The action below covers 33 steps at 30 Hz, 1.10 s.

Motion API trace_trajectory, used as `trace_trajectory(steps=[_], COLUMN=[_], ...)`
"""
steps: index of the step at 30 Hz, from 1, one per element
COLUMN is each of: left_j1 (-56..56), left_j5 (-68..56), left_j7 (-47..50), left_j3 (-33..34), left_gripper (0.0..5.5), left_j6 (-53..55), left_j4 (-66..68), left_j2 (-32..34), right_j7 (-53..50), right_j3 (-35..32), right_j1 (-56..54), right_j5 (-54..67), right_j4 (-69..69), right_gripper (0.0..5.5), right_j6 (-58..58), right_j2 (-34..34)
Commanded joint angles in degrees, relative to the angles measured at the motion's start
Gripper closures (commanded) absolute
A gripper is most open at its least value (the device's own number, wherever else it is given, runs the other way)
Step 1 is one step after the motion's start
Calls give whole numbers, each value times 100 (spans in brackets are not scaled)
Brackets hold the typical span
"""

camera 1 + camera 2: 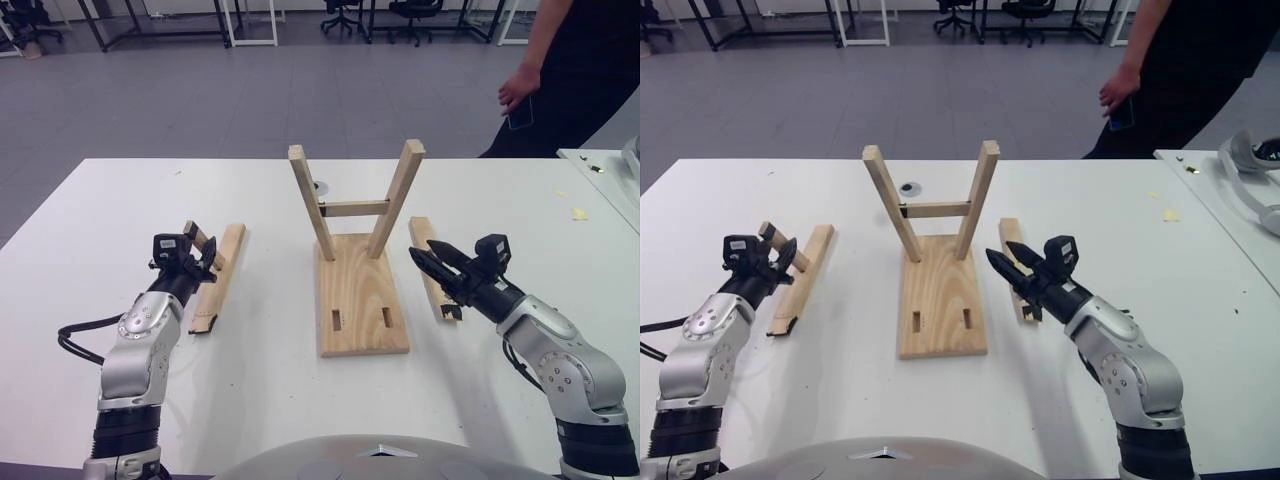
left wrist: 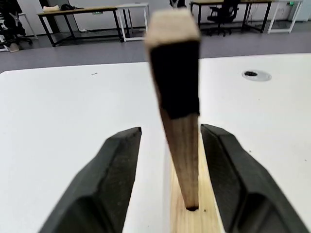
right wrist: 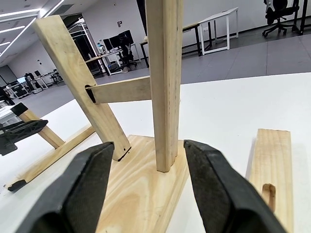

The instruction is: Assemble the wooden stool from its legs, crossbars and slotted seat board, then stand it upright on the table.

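Lying flat in the middle of the table (image 1: pixel 120 210), the seat board (image 1: pixel 362 310) carries two legs in its far slots, the left one (image 1: pixel 311 200) and the right one (image 1: pixel 396 198). Both lean a little outward and are joined by a crossbar (image 1: pixel 354 208). The two slots nearer the robot are unfilled. Left of the board a third leg (image 1: pixel 222 262) lies flat, and a short crossbar (image 2: pixel 177 97) stands up from it. The left gripper (image 2: pixel 170 131) is around this crossbar with its fingers apart, a gap on each side. Right of the board a fourth leg (image 3: pixel 274 155) lies flat. The right gripper (image 1: pixel 422 248) is above it, partly open, and holds nothing; its tips point toward the standing legs.
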Motion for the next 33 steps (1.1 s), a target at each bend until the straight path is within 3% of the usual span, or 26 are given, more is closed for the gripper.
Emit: trace_trajectory(steps=[1,5,10,20,24,28,30,33], left_j1=[218,335,470,585,323,-782,-1627,-2536], left_j5=[-137,-139,187,416,33,-468,-624,-682], left_j7=[-131,-138,-126,-507,-632,-984,-1066,-1165], left_j3=[-71,-181,-384,-585,-118,746,743,37], left_gripper=[258,177,163,336,342,346,346,346], left_j6=[1124,1894,2038,1653,1288,242,160,313], left_j4=[-497,-663,-409,-354,-382,-719,-1017,-1525], left_j2=[275,293,432,595,357,566,739,670], right_j7=[16,-1,-42,-125,-287,-1075,-1648,-2482], right_j3=[28,126,167,156,-351,-1510,-1497,-1045], right_j1=[-47,7,-55,-89,-251,-1646,-2823,-4400], right_j5=[-74,-122,-134,-200,127,2069,2933,3654], right_j4=[19,-45,-37,2,67,-210,-175,285], right_gripper=[281,281,281,281,281,281,249,185], right_j6=[-25,6,19,-17,-31,339,542,774], right_j2=[48,87,87,155,219,-12,-87,194])
